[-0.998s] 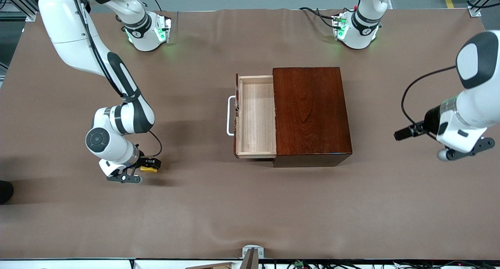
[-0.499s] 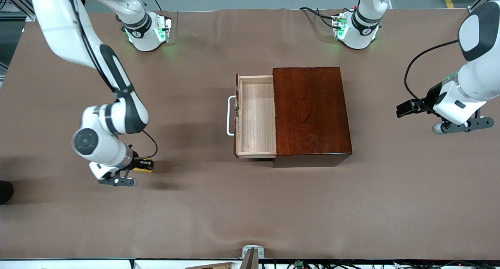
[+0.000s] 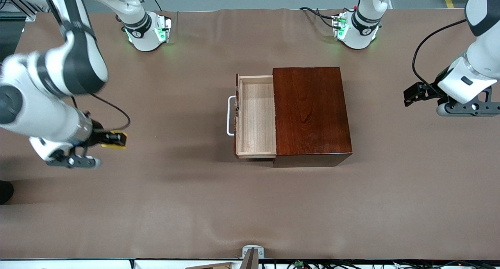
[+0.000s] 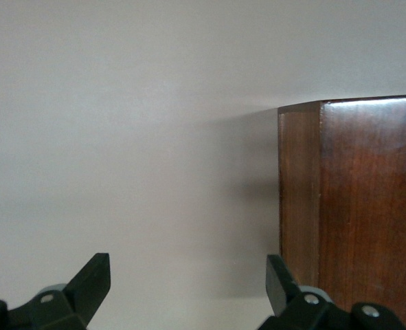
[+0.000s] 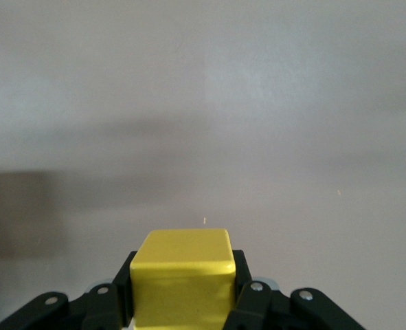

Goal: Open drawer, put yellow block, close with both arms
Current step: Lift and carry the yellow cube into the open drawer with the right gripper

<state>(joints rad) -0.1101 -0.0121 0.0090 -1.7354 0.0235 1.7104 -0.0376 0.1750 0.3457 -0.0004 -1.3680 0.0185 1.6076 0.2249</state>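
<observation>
The drawer [image 3: 256, 116] stands pulled open from the dark reddish-brown box [image 3: 310, 112] in the middle of the table, its pale interior empty and its white handle [image 3: 230, 115] toward the right arm's end. My right gripper [image 3: 115, 139] is shut on the yellow block [image 3: 116, 138] and holds it above the mat at the right arm's end; the block fills the jaws in the right wrist view [image 5: 183, 273]. My left gripper [image 3: 410, 96] is open and empty, up over the mat at the left arm's end; the left wrist view shows a corner of the box [image 4: 354, 206].
The brown mat [image 3: 195, 206] covers the whole table. The two green-lit arm bases [image 3: 150, 30] [image 3: 353, 30] stand along the table edge farthest from the front camera. A small metal bracket [image 3: 252, 255] sits at the nearest edge.
My right gripper has risen off the mat with the yellow block and moved toward the right arm's end of the table. My left gripper has lifted and shifted toward the bases.
</observation>
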